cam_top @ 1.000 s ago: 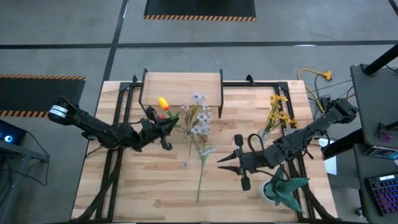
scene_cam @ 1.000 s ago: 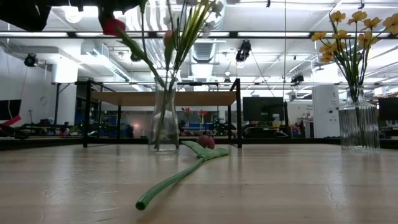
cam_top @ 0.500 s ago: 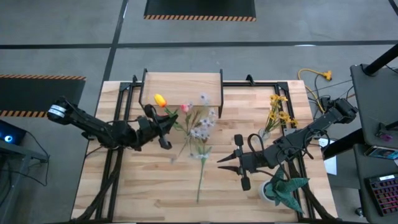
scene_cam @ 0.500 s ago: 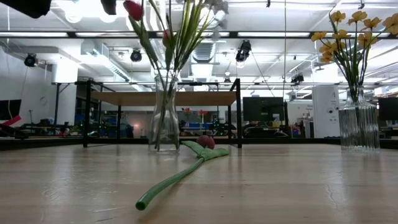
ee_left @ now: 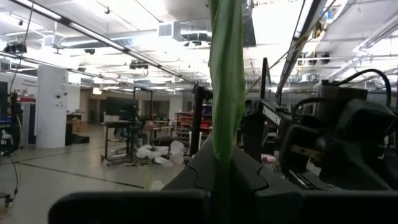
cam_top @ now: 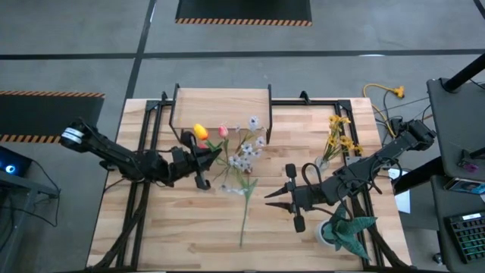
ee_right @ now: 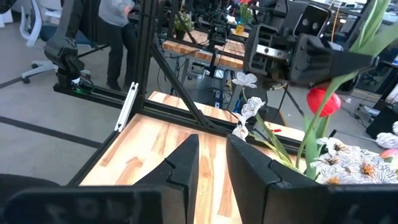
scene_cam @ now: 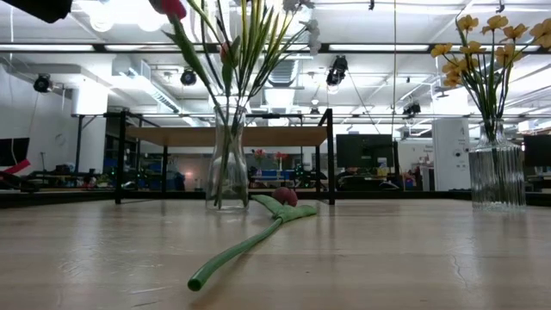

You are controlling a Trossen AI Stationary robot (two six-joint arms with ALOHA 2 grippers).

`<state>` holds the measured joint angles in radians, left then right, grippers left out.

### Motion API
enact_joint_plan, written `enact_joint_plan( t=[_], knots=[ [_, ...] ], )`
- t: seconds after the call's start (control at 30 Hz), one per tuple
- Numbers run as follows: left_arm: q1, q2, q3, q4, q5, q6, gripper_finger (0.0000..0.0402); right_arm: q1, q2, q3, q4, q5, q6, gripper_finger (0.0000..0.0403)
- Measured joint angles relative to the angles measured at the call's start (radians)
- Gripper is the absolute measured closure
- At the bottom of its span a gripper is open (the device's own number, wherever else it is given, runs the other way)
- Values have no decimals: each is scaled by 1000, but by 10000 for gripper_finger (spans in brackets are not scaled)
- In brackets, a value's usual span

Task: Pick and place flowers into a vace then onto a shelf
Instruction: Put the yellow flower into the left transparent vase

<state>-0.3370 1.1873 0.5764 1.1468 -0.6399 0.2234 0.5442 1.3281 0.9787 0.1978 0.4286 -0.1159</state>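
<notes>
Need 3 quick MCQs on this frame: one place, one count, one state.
1. Where is the loose flower?
A. on the shelf
B. in the right vase
C. lying on the table

2. How many glass vases does the low view show?
A. one
B. two
C. three

3. What is the left gripper doing?
A. shut on a green stem
B. open above the shelf
C. gripping the potted plant

Answers:
1 C: the loose flower lies flat on the table.
2 B: centre vase and right vase.
3 A: the left gripper fingers clamp the stem.
</notes>
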Motion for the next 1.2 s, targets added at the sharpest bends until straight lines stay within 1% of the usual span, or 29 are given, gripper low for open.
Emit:
enact_joint_plan(
  t=[0.17,0.3,0.67,0.93,1.2],
  knots=[
    [0,43,1,25,-4,6,401,-2,0,0,0,0,0,337],
    [0,82,7,52,-5,76,401,-2,0,0,0,0,0,336],
    [5,162,14,70,-5,90,401,-2,1,0,0,0,0,329],
    [6,175,13,53,-5,116,401,-2,1,0,0,-1,0,339],
    [12,175,1,5,-6,146,401,-2,2,0,0,-1,0,334]
  ],
)
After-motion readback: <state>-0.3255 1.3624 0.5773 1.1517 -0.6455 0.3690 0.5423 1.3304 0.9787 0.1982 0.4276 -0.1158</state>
